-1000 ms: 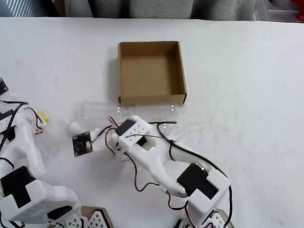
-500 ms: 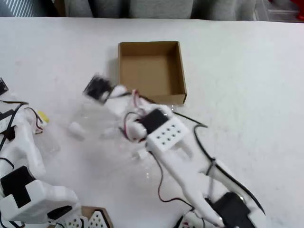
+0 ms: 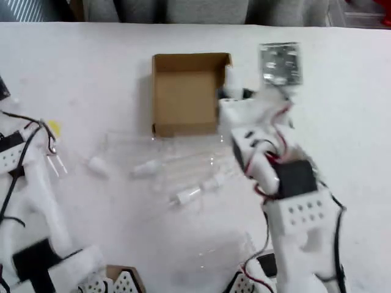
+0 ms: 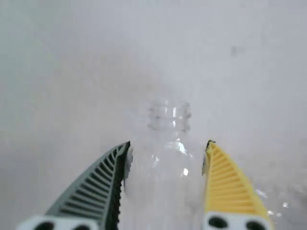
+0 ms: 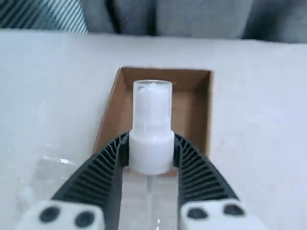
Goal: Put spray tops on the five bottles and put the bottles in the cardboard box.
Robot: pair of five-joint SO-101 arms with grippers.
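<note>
Swinging up from the loose bottles (image 3: pixel 183 168), my right gripper (image 5: pixel 151 143) now clamps a spray top (image 5: pixel 151 120) beside the cardboard box (image 3: pixel 160 91); my left gripper (image 4: pixel 168 143) grips an uncapped bottle (image 4: pixel 169 117). Box empty, nothing packed yet

Cardboard box (image 3: pixel 186 91): brown, shallow, open-topped, its floor shown bare.
Spray top (image 5: pixel 151 127): white collar, clear cap, thin tube beneath. It is clamped upright in the right gripper (image 5: pixel 151 143), at the box's 3 o'clock wall.
Uncapped bottle (image 4: pixel 169 117): clear, threaded neck exposed, clasped by the left gripper (image 4: pixel 168 143).
Clear bottles (image 3: pixel 183 162): laid on their sides at the box's 6 o'clock; their number is hard to tell.
Loose spray tops (image 3: pixel 188 195): white, scattered among them.
</note>
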